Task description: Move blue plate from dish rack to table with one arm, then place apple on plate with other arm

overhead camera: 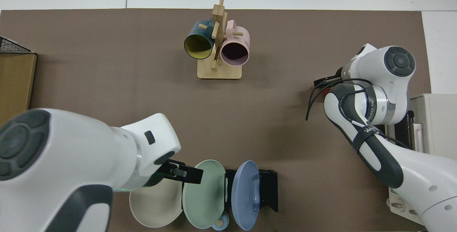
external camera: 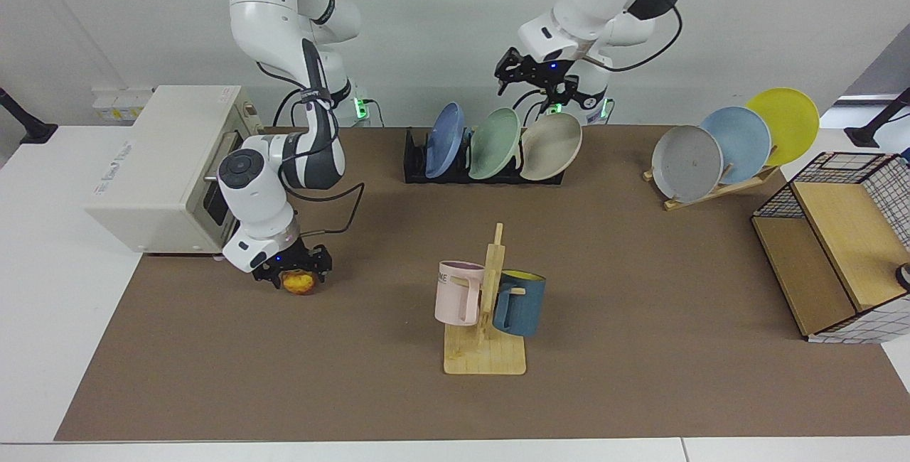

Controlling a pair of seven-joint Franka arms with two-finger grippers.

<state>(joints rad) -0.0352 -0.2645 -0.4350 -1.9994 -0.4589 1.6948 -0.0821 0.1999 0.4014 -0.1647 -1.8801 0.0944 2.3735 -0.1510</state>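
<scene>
Both views are bright and evenly lit, with soft light from overhead. On the brown bench [external camera: 640,291] the shadows are faint and short: a dim patch lies beside the mug stand [external camera: 485,305] and under the dish rack [external camera: 483,172]. The white arm shells carry mild sheen without harsh glare. In the top view one white arm [overhead camera: 78,175] looms large and slightly soft.
</scene>
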